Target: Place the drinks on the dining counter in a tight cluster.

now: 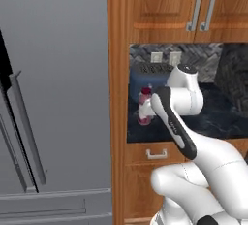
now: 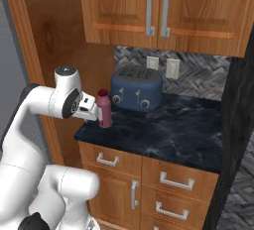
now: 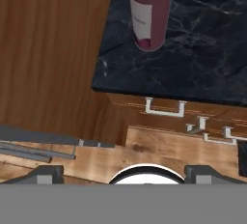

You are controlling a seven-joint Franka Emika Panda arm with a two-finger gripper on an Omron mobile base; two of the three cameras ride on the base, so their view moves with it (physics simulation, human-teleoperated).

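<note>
So far nothing is moved: the tall maroon bottle with red cap and pale label [image 2: 104,109] stands at the front left corner of the small dark marble surface [image 2: 168,130], beside the blue toaster [image 2: 136,88]. The gripper [image 2: 91,109] waits just beside it, jaws spread wide and holding nothing. Grasping it and carrying it to the dining counter remain.

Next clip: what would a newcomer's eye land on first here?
The maroon bottle with a red cap, standing upright near the front left corner of the small dark counter, with the open gripper right beside it. Behind it, against the backsplash, sits a blue toaster. Wood cabinets hang above, and a grey fridge stands to the left.
</note>
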